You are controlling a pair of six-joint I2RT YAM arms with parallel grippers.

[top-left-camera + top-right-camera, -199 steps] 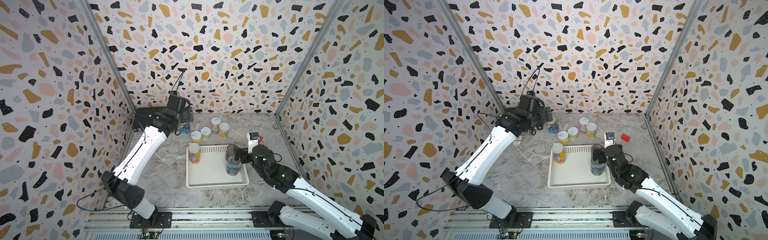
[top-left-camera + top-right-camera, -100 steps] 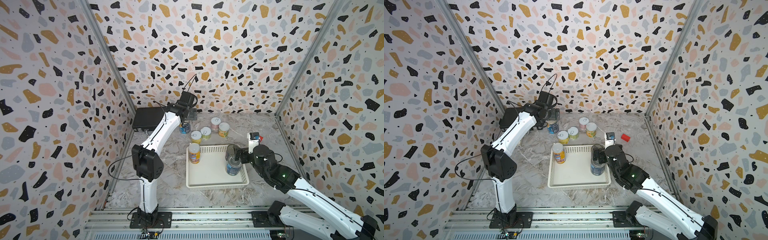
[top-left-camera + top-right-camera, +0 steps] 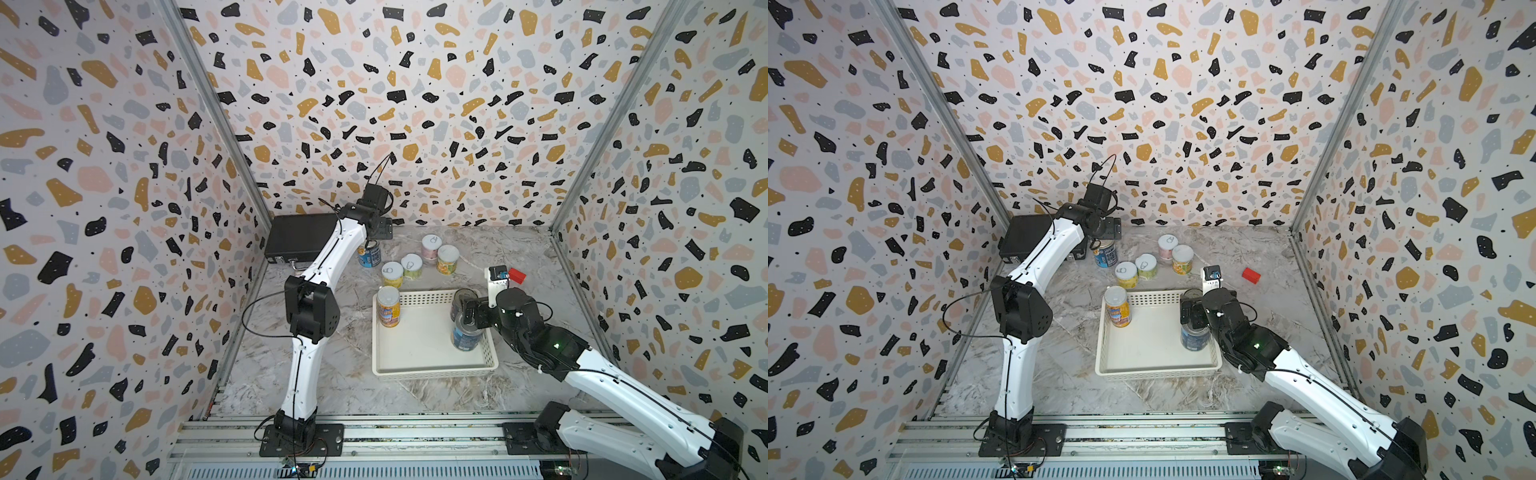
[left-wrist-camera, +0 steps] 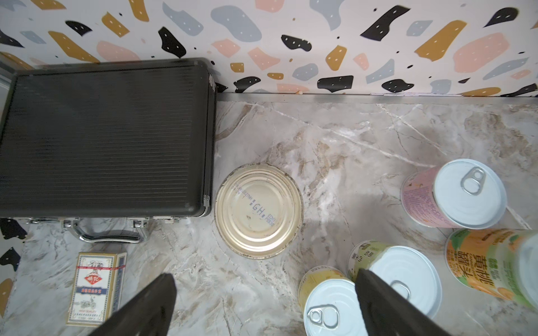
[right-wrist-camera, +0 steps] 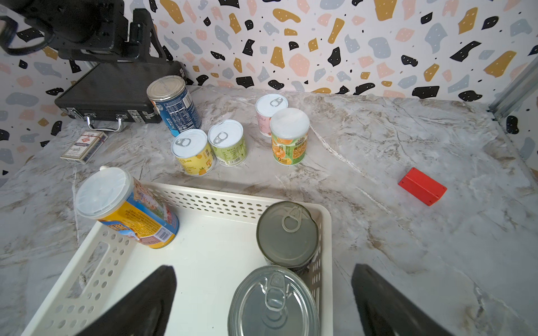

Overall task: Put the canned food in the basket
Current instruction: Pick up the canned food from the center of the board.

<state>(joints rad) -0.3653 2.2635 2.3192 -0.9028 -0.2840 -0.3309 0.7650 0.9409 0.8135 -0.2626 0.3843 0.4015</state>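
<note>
Left gripper was seen spread wide above the blue can beside the briefcase; right gripper likewise parted over the basket. The can was judged rigid, weighty, slick: best clasped mid-height across its sides.

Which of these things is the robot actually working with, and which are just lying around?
Job: white basket; inside it the orange-yellow can, navy can and dark-labelled can; outside it the blue can, yellow can, green can, pink can and orange-green can.
Lying about: black briefcase, card packet, red block.
</note>
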